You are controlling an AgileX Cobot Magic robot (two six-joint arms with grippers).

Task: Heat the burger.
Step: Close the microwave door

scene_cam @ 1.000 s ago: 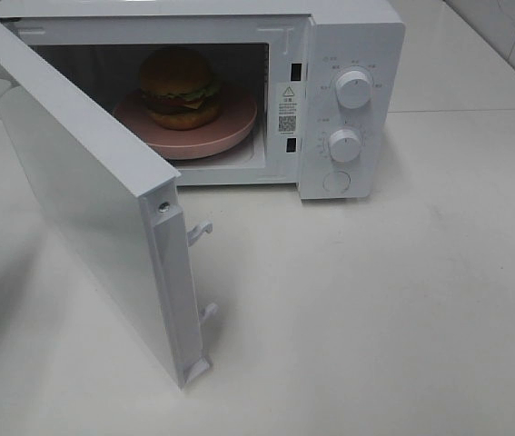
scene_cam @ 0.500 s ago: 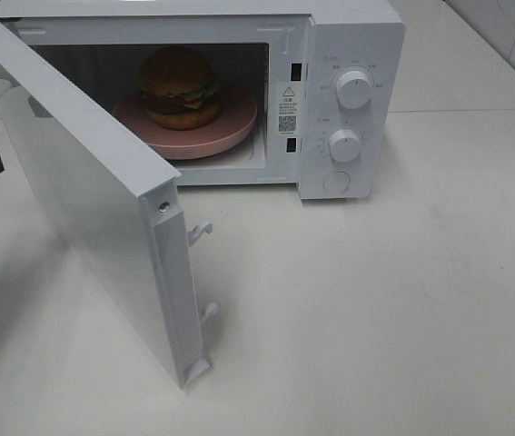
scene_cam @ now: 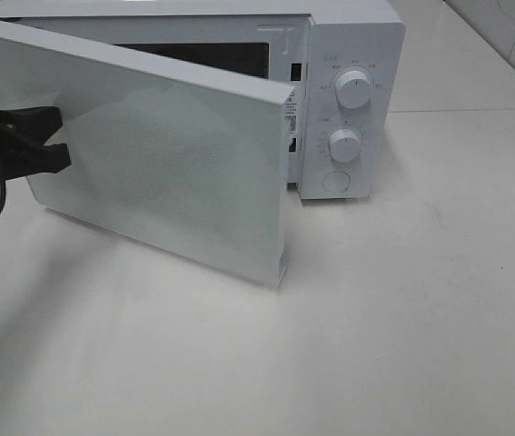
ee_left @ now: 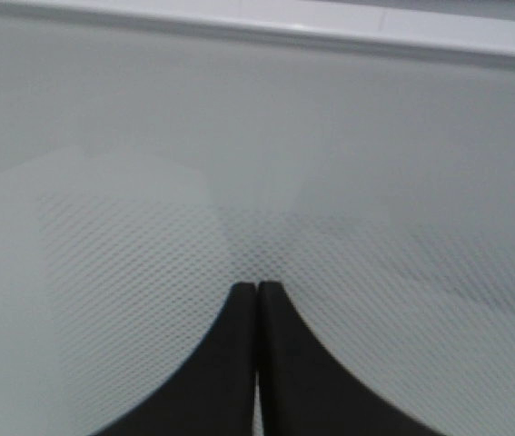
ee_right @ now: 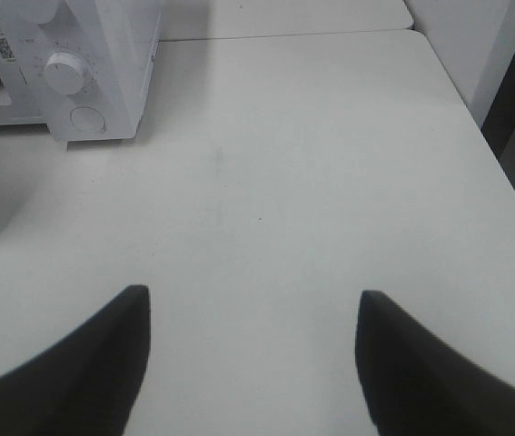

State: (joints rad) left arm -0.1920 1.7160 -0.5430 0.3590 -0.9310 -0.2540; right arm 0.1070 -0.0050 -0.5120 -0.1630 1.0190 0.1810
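The burger is hidden behind the white microwave door [scene_cam: 175,173], which stands partly closed across the oven opening. The microwave [scene_cam: 348,54] sits at the back of the table. My left gripper [scene_cam: 62,145] reaches in from the left, shut, with its tips against the outer face of the door. The left wrist view shows the two black fingers [ee_left: 239,363] pressed together against the meshed door window [ee_left: 148,245]. My right gripper [ee_right: 252,309] hovers open over the bare table, holding nothing, to the right of the microwave [ee_right: 84,54].
The control panel carries two white knobs [scene_cam: 354,91] [scene_cam: 344,144] and a round button [scene_cam: 335,182]. The white table [scene_cam: 402,318] stretches in front and to the right. Its right edge [ee_right: 484,136] shows in the right wrist view.
The door has swung from wide open to mostly closed, hiding the burger and pink plate. My left gripper came in from the left and now rests against the door.
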